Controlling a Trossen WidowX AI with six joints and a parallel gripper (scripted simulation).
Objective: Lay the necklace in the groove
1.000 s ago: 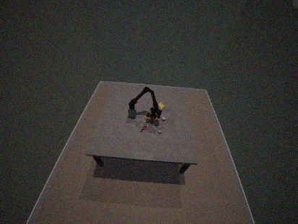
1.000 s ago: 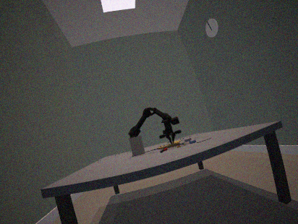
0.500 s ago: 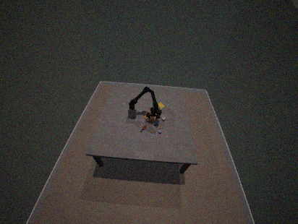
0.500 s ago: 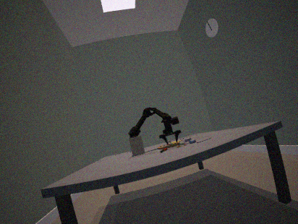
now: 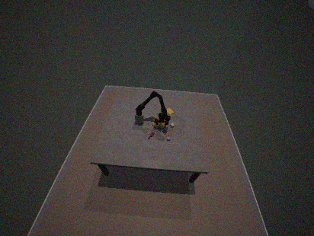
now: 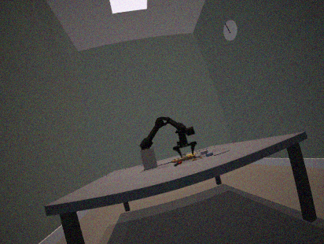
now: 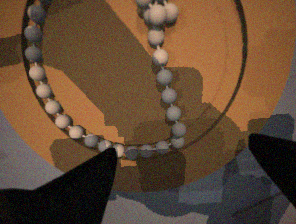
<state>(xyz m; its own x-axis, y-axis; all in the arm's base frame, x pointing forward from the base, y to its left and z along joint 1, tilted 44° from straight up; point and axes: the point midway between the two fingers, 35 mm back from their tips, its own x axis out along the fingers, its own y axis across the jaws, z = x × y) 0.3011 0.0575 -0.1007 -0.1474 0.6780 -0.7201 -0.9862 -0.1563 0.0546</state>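
Note:
The round orange bead board (image 7: 270, 65) (image 5: 154, 124) lies on the table, with a dark ring groove. The pearl bead necklace (image 7: 52, 107) lies along the groove at the left and bottom in the wrist view. At the lower right of the bottom arc it turns up and crosses the board's inside to a bunch of beads at the top edge. The groove's right side shows no beads. My gripper (image 7: 181, 147) (image 6: 187, 154) is wide open and empty, low over the board's near edge. Its left fingertip overlaps the bottom beads in view; whether it touches them is unclear. The necklace's upper part is out of view.
On the grey table (image 5: 126, 152) (image 6: 130, 183) a red item (image 5: 152, 135) (image 6: 178, 163) and a small bluish item (image 5: 168, 138) lie in front of the board. A small whitish block (image 5: 172, 125) lies to its right, and a yellow square (image 5: 170, 111) behind it.

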